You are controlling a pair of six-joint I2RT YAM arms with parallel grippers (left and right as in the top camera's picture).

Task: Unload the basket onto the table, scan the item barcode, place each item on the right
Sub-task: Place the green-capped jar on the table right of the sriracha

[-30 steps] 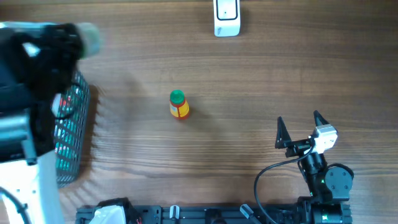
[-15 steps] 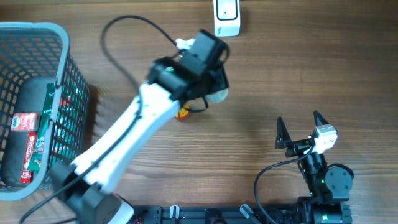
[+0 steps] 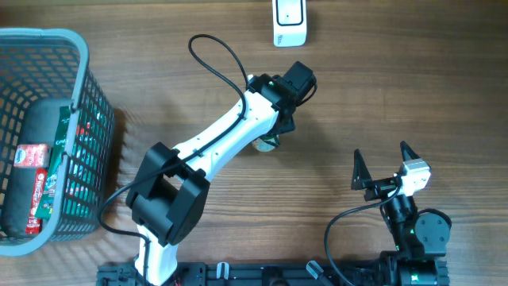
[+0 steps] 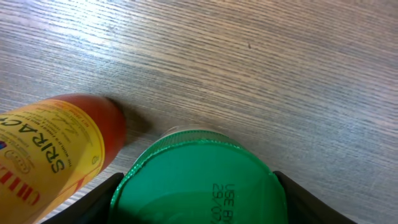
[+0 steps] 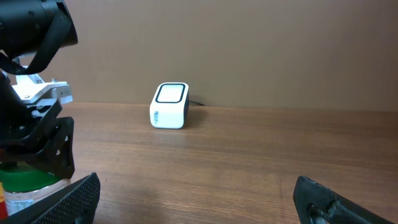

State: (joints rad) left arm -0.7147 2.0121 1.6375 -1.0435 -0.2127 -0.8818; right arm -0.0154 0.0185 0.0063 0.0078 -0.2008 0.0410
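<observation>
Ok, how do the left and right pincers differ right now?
The left pincer is closed on the green-lidded jar; the right pincer is wide open and empty. The left pincer is stretched out to mid-table, nearer the white scanner; the right pincer sits back by the front edge. Both have the same dark two-finger build.

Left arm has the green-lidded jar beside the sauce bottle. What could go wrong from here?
The jar in the left gripper sits close beside the sauce bottle; swinging sideways could knock the bottle over. The fingers seem to grip only the lid, so the jar might slip while carried to the scanner.
</observation>
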